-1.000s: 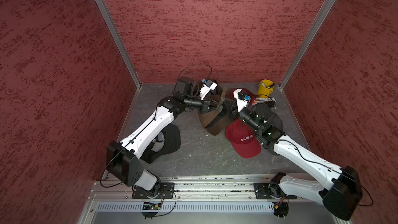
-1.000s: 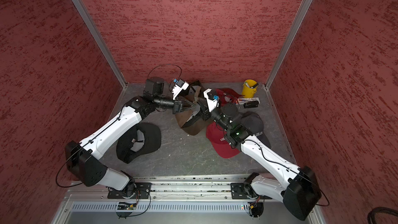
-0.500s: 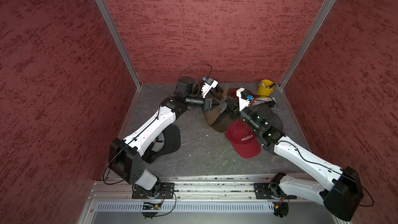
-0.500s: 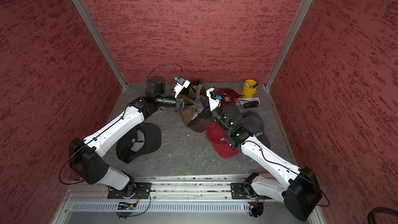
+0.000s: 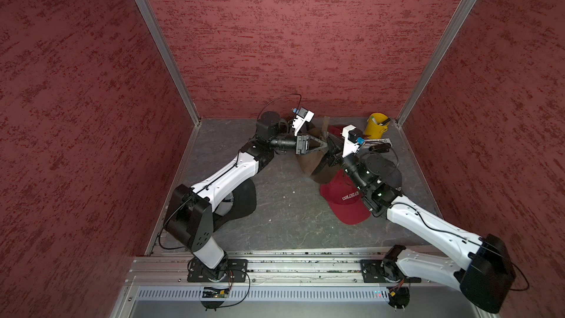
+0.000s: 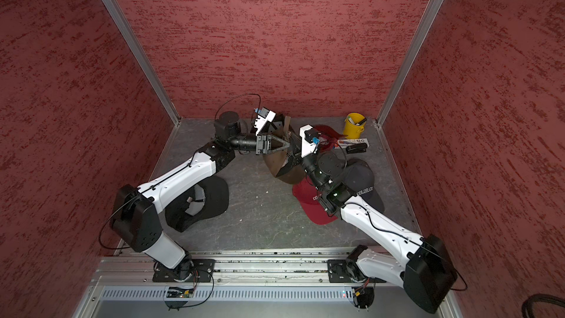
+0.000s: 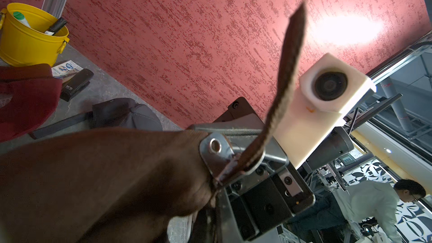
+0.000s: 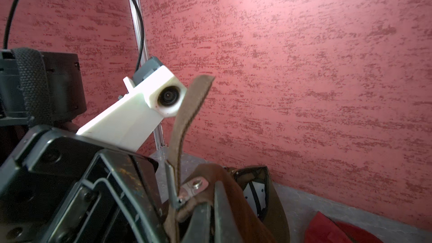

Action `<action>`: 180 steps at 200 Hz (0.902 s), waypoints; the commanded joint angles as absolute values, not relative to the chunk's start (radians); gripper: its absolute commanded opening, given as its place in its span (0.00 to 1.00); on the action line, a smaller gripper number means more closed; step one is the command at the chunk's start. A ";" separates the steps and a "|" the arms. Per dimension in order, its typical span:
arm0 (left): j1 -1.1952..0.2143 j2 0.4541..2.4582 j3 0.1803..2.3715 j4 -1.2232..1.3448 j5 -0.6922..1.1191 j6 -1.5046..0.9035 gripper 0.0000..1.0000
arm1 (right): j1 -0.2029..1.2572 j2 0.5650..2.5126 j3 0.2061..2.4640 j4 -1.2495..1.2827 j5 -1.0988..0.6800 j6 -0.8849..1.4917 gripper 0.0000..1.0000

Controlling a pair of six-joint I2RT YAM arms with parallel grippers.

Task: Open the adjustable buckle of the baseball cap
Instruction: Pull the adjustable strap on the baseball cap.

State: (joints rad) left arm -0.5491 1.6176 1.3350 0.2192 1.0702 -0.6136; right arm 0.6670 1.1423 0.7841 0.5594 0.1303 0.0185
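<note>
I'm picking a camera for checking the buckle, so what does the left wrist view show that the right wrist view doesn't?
Left wrist only: yellow bucket, black stapler, grey cap. Right wrist only: a white lining inside another brown cap, the left arm's camera. Both: the held brown cap, its metal buckle and the free strap end.

Brown cap [image 5: 308,163] and strap [image 7: 287,66] in one plain brown; buckle [image 7: 217,153] in bright silver. Red cap [image 5: 345,209] in deep red with white lettering. Grey cap [image 6: 362,178] in dark grey, also with white lettering. Black cap [image 6: 214,200] in black, with white showing inside. Bucket [image 5: 375,128] in plain yellow. Stapler [image 7: 74,85] in black. Walls [image 5: 290,41] in red, mottled with darker red streaks. Surface [image 5: 284,209] in mottled grey. Left arm [image 5: 226,175] and right arm [image 5: 428,224] in white with black joints.
</note>
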 commanded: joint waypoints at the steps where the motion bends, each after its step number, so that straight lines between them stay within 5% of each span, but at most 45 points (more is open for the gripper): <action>1: -0.547 1.602 1.335 0.225 1.101 -0.605 0.00 | 0.678 1.122 0.782 0.617 0.135 -0.033 0.11; 58: -0.513 1.560 1.394 -0.018 1.147 -0.460 0.00 | 0.677 1.058 0.778 0.390 0.046 -0.291 0.33; 108: -0.486 1.542 1.409 -0.099 1.178 -0.420 0.00 | 0.678 1.045 0.809 0.201 -0.088 -0.407 0.37; 180: -0.491 1.540 1.422 -0.141 1.221 -0.408 0.00 | 0.677 1.056 0.780 0.275 -0.136 -0.293 0.41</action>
State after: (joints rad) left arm -0.4881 1.5707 1.3884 -0.1192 1.1740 -0.4358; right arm 0.6727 1.0649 0.7826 0.2260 -0.1322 -0.3397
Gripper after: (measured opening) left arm 0.058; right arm 0.395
